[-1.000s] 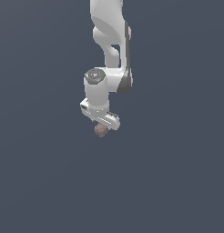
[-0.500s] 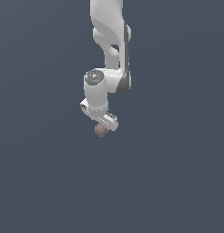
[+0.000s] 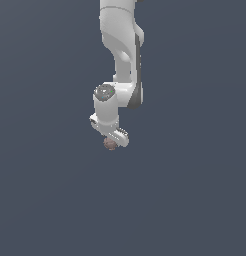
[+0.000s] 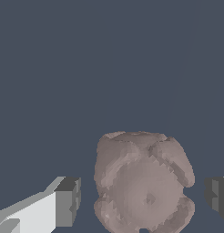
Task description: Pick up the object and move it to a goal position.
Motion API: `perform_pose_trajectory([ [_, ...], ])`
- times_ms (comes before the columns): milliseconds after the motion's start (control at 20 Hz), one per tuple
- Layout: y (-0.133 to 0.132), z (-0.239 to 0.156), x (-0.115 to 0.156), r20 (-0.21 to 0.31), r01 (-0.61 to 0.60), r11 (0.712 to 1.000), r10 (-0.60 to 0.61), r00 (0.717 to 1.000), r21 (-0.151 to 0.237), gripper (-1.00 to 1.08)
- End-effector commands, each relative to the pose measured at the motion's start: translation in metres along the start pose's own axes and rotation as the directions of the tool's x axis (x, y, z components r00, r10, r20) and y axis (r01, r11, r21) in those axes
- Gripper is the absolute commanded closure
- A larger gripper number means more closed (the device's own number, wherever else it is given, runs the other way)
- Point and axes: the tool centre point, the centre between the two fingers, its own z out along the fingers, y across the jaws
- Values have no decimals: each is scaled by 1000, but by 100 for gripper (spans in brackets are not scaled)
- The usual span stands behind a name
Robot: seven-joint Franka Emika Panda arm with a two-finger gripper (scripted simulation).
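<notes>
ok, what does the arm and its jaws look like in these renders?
The arm is glossy white with rounded links and dark grey joint seams; a grey round cap sits on the wrist. No cables or markings show. The gripper has white blocky jaws tipped with dark grey square pads.

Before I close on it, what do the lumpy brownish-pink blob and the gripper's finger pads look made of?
The lumpy brownish-pink blob looks matte and clay-like or rubbery: bulging lobes, faceted shading, no gloss. Being a render, its real stiffness is unclear. The gripper has dark grey finger pads, flat and dull like rubber or plastic, on a smooth white body; they stand apart from the blob.
</notes>
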Motion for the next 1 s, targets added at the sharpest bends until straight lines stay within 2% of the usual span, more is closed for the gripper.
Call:
perform_pose_trajectory([
  [0,0,11,0,0,-1,1000,1,1000,0,-92],
  [300,0,22,0,0,-2,1000,2,1000,0,-92],
  [350,0,22,0,0,-2,1000,2,1000,0,108],
  [950,-2,20,-1,0,-1,1000,1,1000,1,108],
])
